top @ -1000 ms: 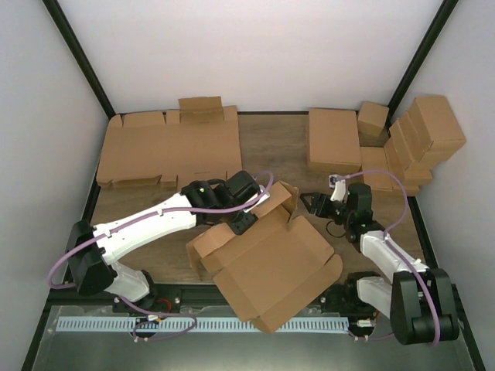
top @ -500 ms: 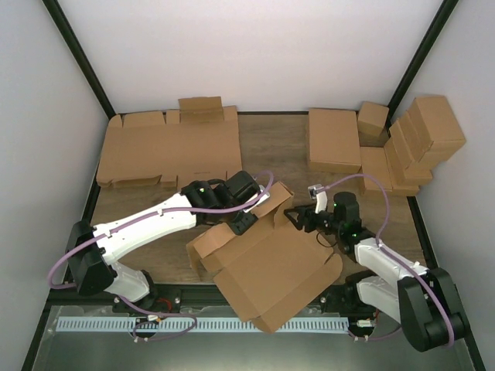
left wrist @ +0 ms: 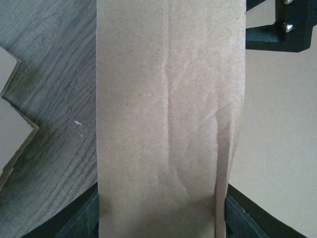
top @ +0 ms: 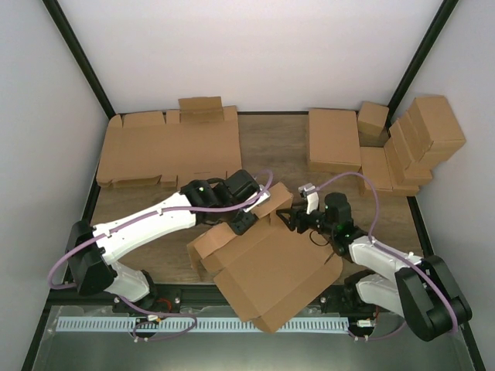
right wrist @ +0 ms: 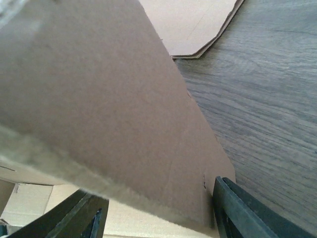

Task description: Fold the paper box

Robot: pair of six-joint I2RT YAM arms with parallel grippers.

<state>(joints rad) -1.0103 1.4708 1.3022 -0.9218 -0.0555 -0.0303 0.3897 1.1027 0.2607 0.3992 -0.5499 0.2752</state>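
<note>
The paper box (top: 271, 267) lies half folded at the table's near middle, side walls partly raised, one flap (top: 278, 201) standing at its far corner. My left gripper (top: 246, 222) is shut across a long strip of the box (left wrist: 168, 114); the strip fills the gap between both fingers (left wrist: 84, 215). My right gripper (top: 291, 220) has reached the standing flap from the right and stands open astride it. In the right wrist view the flap (right wrist: 109, 99) slants between the jaws (right wrist: 158, 218), its edge against the right finger (right wrist: 242, 213).
A pile of flat cardboard blanks (top: 170, 151) lies at the back left. Finished boxes (top: 414, 139) are stacked at the back right beside a flat closed box (top: 334, 139). Bare wood (top: 274, 151) shows between them. Black frame posts (top: 77, 54) flank the table.
The right arm has swung left from the open table to the box's standing flap, its jaws narrowing slightly. The left arm and the box have stayed put.
</note>
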